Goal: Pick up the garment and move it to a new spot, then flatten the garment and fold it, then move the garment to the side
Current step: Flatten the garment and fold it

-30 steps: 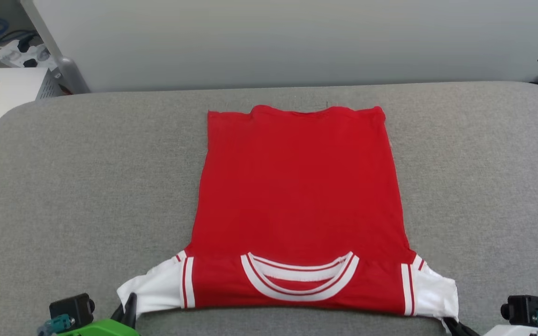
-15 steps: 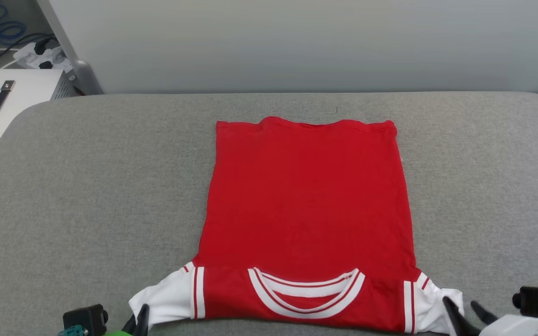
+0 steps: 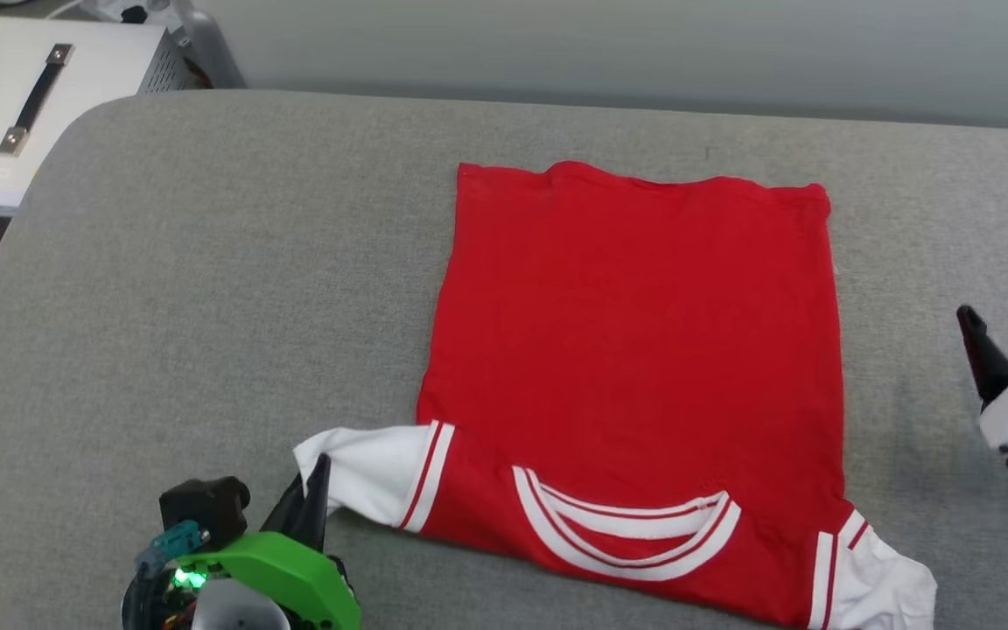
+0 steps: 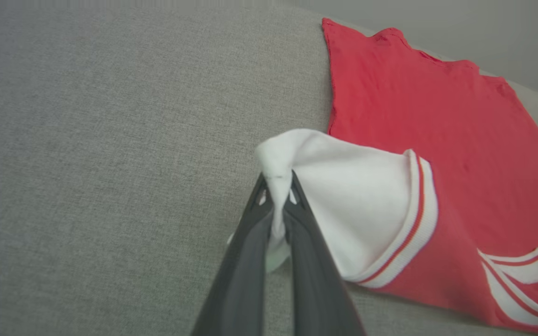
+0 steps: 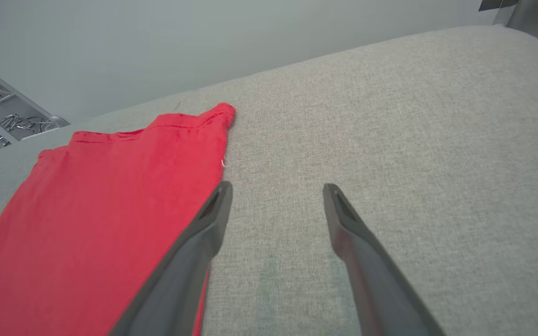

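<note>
The garment (image 3: pixel 644 350) lies flat on the grey padded table (image 3: pixel 206 262), red side up, collar toward me and hem at the far end. Its white sleeves with red stripes stick out at the near left and near right. My left gripper (image 3: pixel 316 472) is shut on the tip of the left white sleeve (image 4: pixel 343 205), and the wrist view shows cloth pinched between the two dark fingers (image 4: pixel 276 186). My right gripper (image 3: pixel 998 328) stands open above the bare table to the right of the garment (image 5: pixel 110 210), holding nothing.
A white box with a black handle (image 3: pixel 23 96) stands off the table's far left corner. A pale wall (image 3: pixel 644 35) runs behind the table. Bare grey surface stretches left and right of the garment.
The right gripper has let go of the right sleeve, opened and risen away to the right. The left gripper keeps its grip. The head camera has turned, shifting the whole picture.
</note>
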Motion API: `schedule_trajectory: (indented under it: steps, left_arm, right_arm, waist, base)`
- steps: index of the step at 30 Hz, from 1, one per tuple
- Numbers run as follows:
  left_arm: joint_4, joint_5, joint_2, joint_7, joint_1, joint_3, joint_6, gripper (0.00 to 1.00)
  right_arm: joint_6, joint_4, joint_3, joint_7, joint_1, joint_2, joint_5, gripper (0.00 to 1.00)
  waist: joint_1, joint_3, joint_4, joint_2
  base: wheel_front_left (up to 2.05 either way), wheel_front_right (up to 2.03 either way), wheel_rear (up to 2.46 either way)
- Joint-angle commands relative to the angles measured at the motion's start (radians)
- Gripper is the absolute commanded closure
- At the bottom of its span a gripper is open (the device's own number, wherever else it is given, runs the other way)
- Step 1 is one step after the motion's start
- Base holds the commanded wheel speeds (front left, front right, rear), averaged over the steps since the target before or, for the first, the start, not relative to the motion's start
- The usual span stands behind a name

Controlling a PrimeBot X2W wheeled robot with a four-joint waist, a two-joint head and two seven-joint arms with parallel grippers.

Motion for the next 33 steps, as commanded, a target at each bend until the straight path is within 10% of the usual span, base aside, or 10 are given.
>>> schedule_trajectory:
  steps: [1, 19, 33]
  left_arm:
    - [-0.012, 0.022, -0.005, -0.009, -0.03, -0.003, 0.007, 1.0]
    - [-0.148, 0.134, -0.066, -0.018, -0.181, -0.094, 0.014, 1.0]
    - [-0.13, 0.137, -0.096, -0.054, -0.214, -0.102, 0.005, 1.0]
  right_arm:
    - [-0.001, 0.031, 0.008, 0.02, -0.052, -0.02, 0.014, 0.0]
    - [-0.001, 0.35, 0.174, 0.49, -0.615, -0.208, 0.055, 0.0]
    - [-0.001, 0.466, 0.281, 0.631, -0.627, -0.202, 0.089, 0.0]
  waist:
    - [0.0001, 0.061, 0.057, 0.0]
    - [0.0001, 0.285, 0.228, 0.0]
    - [0.0001, 0.365, 0.259, 0.0]
  base:
    - [0.0, 0.0, 0.0]
    - [0.0, 0.0, 0.0]
    - [0.0, 0.0, 0.0]
